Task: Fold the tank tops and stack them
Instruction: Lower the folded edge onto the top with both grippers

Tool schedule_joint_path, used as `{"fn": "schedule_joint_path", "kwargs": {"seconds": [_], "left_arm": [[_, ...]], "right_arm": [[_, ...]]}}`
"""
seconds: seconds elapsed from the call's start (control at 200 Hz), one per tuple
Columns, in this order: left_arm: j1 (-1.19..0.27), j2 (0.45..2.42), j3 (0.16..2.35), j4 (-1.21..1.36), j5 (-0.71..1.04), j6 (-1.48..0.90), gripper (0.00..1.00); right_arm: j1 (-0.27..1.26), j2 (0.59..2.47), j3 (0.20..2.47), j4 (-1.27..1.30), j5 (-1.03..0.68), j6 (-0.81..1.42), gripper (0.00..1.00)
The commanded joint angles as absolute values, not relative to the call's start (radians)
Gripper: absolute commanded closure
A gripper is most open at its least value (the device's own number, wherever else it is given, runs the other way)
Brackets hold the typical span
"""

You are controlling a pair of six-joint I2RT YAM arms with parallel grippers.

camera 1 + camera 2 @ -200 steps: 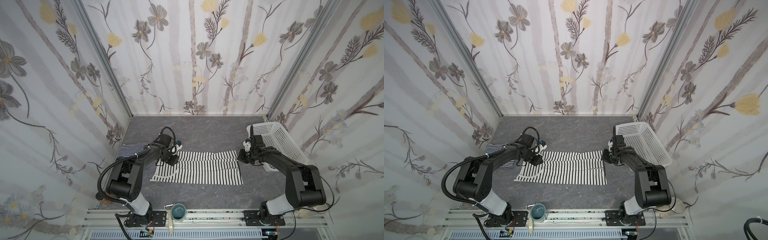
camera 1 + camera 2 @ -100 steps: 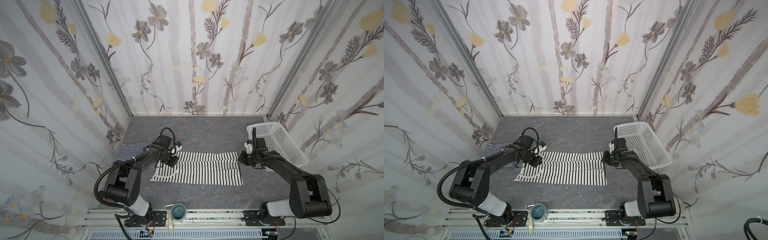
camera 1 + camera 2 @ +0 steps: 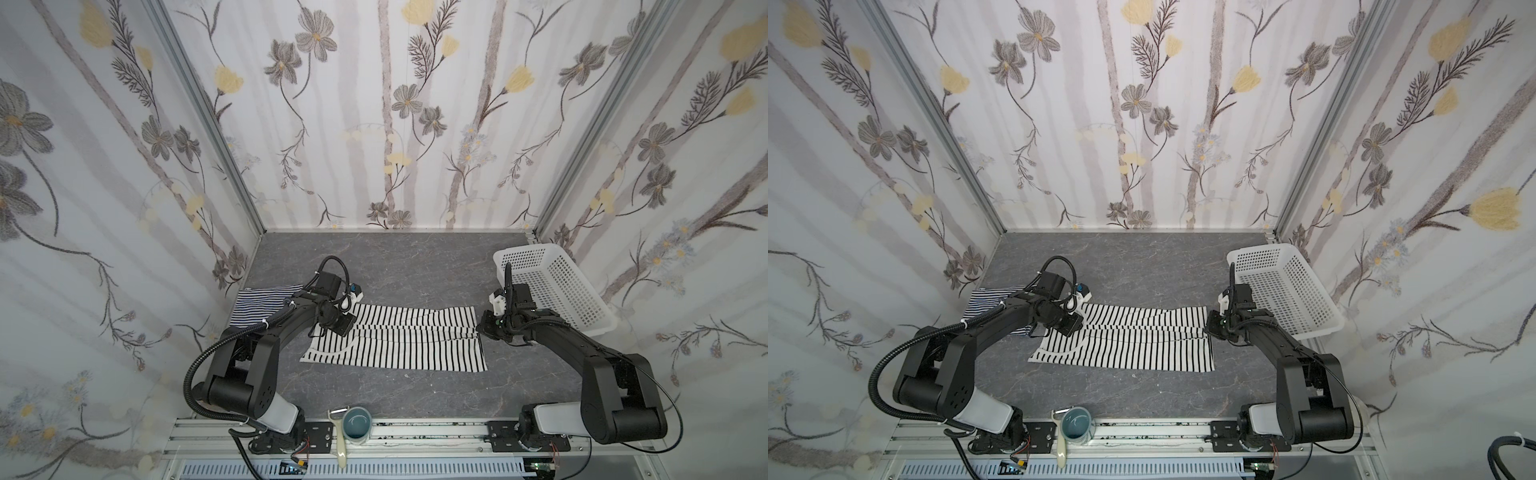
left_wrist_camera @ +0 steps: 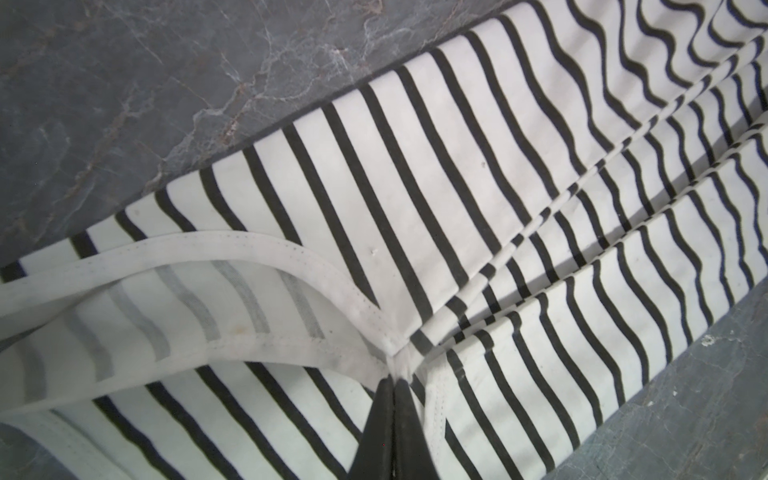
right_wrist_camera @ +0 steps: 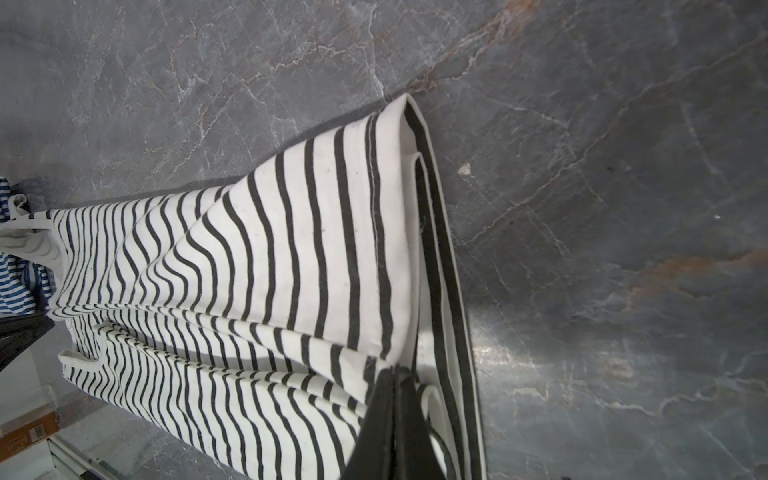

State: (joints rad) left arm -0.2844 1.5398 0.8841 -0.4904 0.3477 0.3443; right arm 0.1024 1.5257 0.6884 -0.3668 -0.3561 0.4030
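L gripper (image 4: 392, 380): closed, pinching wide-stripe top (image 3: 399, 343) at armhole seam.
R gripper (image 5: 395, 372): closed on its hem.
Fold: lengthwise, looks part-done, mid bench (image 3: 415, 270).
Navy top (image 3: 257, 303): left bench edge; stacking not yet done.

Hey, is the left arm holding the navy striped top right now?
No, the left wrist view shows the left fingers shut on the white-trimmed edge of the black-striped tank top.
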Motion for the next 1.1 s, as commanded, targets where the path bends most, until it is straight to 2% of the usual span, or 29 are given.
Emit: {"fn": "schedule_joint_path", "kwargs": {"seconds": [0.0,0.115,0.18,0.245,0.305,0.37,0.43,0.54,0.63,0.819,0.964,1.099], "left_arm": [[-0.286,1.540,0.879,-0.491,0.345,0.351,1.00],[-0.289,1.548,0.874,-0.490,0.349,0.353,0.98],[-0.290,1.554,0.874,-0.491,0.346,0.352,0.90],[-0.290,1.553,0.879,-0.490,0.338,0.351,0.87],[-0.290,1.545,0.883,-0.490,0.324,0.352,0.76],[-0.291,1.528,0.892,-0.491,0.294,0.358,0.68],[-0.287,1.507,0.907,-0.492,0.259,0.368,0.61],[-0.259,1.472,0.943,-0.491,0.216,0.378,0.54],[-0.204,1.473,0.979,-0.490,0.215,0.389,0.50],[-0.079,1.591,1.071,-0.477,0.177,0.384,0.49],[-0.061,1.658,1.108,-0.471,0.150,0.401,0.50],[-0.060,1.681,1.111,-0.466,0.129,0.412,0.50]], "right_arm": [[0.101,1.531,0.686,-0.359,-0.334,0.406,1.00],[0.101,1.541,0.680,-0.359,-0.324,0.414,1.00],[0.101,1.551,0.677,-0.360,-0.324,0.417,1.00],[0.101,1.552,0.673,-0.362,-0.319,0.419,1.00],[0.101,1.543,0.672,-0.365,-0.302,0.429,0.81],[0.101,1.528,0.676,-0.371,-0.281,0.439,0.70],[0.103,1.510,0.684,-0.378,-0.259,0.456,0.46],[0.114,1.471,0.701,-0.363,-0.261,0.485,0.36],[0.140,1.464,0.721,-0.335,-0.276,0.513,0.37],[0.220,1.583,0.800,-0.269,-0.309,0.560,0.54],[0.269,1.697,0.827,-0.228,-0.318,0.587,0.58],[0.281,1.729,0.807,-0.202,-0.309,0.603,0.59]]}}
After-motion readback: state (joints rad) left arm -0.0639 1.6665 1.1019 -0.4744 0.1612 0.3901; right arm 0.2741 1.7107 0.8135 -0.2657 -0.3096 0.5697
